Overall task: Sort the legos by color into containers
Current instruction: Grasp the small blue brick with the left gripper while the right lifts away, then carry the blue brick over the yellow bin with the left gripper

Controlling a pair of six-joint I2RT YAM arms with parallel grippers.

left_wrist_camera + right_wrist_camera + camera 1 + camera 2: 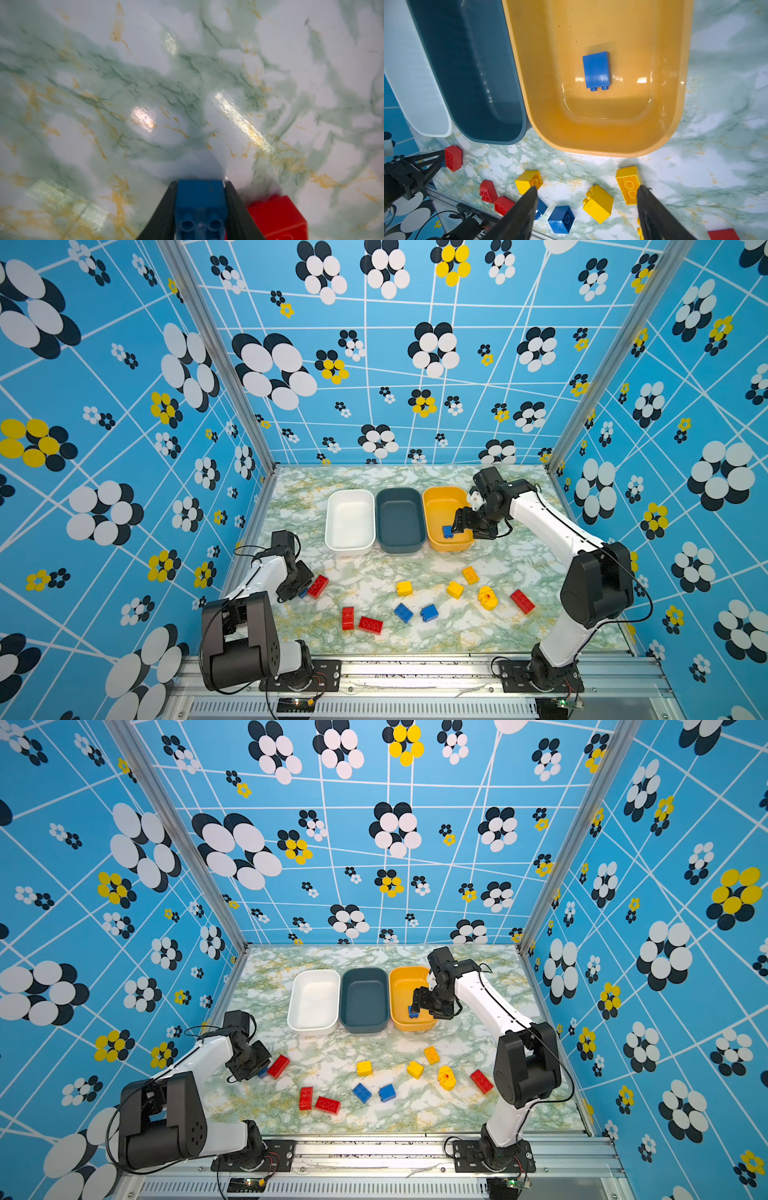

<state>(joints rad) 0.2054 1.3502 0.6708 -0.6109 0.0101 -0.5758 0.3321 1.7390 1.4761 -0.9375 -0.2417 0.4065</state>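
Beside a red brick [276,216], left gripper [200,183] clamps a blue brick [200,201]; right gripper [587,187] gapes empty over yellow tub [612,143].

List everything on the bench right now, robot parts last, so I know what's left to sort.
white tub: one, white, left of the back row, nothing in it
dark teal tub: one, teal-grey, middle of the row, nothing in it
yellow-orange tub: one, right of the row, holds one blue brick
blue bricks: four; one in the yellow-orange tub, two loose at front centre, one held
red bricks: four; one by the left hand, two front left, one far right
yellow bricks: three, right of centre
rounded yellow piece: one, red dot, right
table: one, green-veined marble
left hand: shut on a blue brick
right hand: open, over the yellow-orange tub
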